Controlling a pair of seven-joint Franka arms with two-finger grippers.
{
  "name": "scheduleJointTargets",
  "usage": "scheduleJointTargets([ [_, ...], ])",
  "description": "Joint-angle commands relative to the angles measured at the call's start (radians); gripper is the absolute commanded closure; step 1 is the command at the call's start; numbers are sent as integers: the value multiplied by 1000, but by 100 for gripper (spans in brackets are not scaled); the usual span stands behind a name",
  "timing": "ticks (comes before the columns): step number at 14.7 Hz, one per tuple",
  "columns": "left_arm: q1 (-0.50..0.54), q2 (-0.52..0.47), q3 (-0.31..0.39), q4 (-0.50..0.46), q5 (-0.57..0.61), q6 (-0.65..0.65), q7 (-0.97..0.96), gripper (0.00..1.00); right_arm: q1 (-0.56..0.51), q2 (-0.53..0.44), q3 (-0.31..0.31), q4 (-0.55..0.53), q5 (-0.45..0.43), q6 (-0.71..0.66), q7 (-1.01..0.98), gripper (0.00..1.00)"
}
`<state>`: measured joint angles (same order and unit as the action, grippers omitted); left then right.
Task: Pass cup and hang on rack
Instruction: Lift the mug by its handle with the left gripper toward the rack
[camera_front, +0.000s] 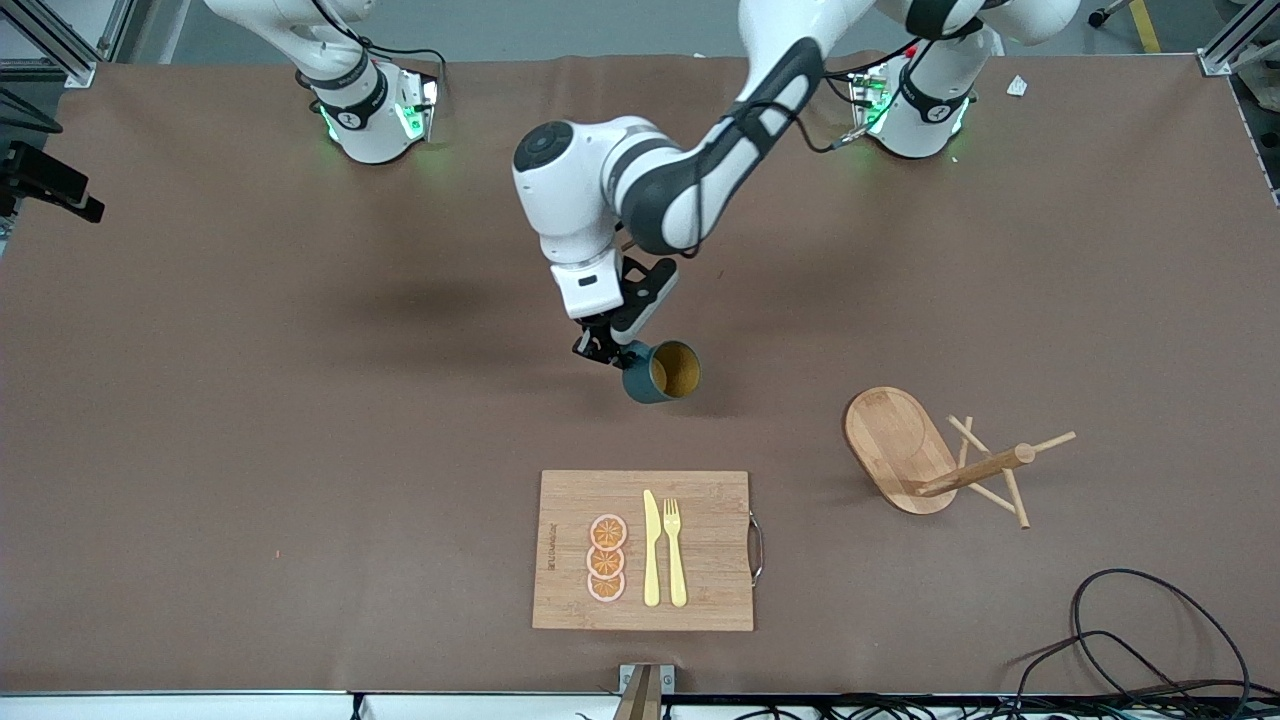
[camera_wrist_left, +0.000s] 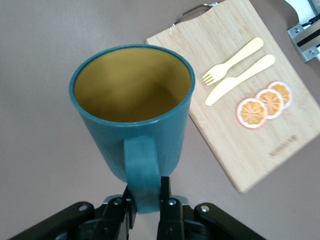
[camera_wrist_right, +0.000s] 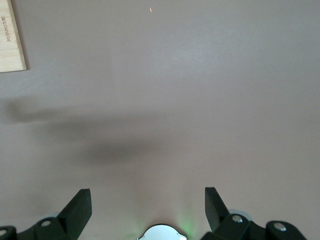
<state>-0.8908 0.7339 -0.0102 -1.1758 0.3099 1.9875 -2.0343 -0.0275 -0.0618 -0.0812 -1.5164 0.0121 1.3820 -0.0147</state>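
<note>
— Cup (camera_front: 662, 373) location?
— Centre of the front frame, in the air over bare table (camera_front: 300, 400), left gripper (camera_front: 604, 350) clamped on its handle.
— Rack (camera_front: 935, 455)?
— Tipped over at lower right.
— Right gripper (camera_wrist_right: 148, 206)?
— Fingers spread wide, holding nothing, over bare table; that arm waits.

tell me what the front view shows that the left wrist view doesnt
Only the front view shows the rack, lying tipped over on the table toward the left arm's end, and both arm bases. Only the left wrist view shows the cup's empty yellowish inside close up. Both show the cup tilted in the air, the cutting board with utensils and three orange slices, and the brown table. The right gripper appears only in the front view.
</note>
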Motion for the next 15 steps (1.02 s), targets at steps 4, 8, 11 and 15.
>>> scheduleJointTargets([
  [4, 130, -183, -4, -73, -358, 34, 207, 100, -3, -26, 6, -28, -18, 3, -56, 0],
  [8, 226, -250, -5, -102, -604, 28, 331, 100, -2, -26, 6, -28, -26, -4, -73, 0],
  [11, 312, -301, -5, -151, -773, 20, 469, 100, -3, -26, 6, -28, -26, -11, -73, 0],
  [15, 438, -337, -5, -176, -978, -53, 641, 100, -3, -26, 6, -30, -12, -14, -62, 0],
])
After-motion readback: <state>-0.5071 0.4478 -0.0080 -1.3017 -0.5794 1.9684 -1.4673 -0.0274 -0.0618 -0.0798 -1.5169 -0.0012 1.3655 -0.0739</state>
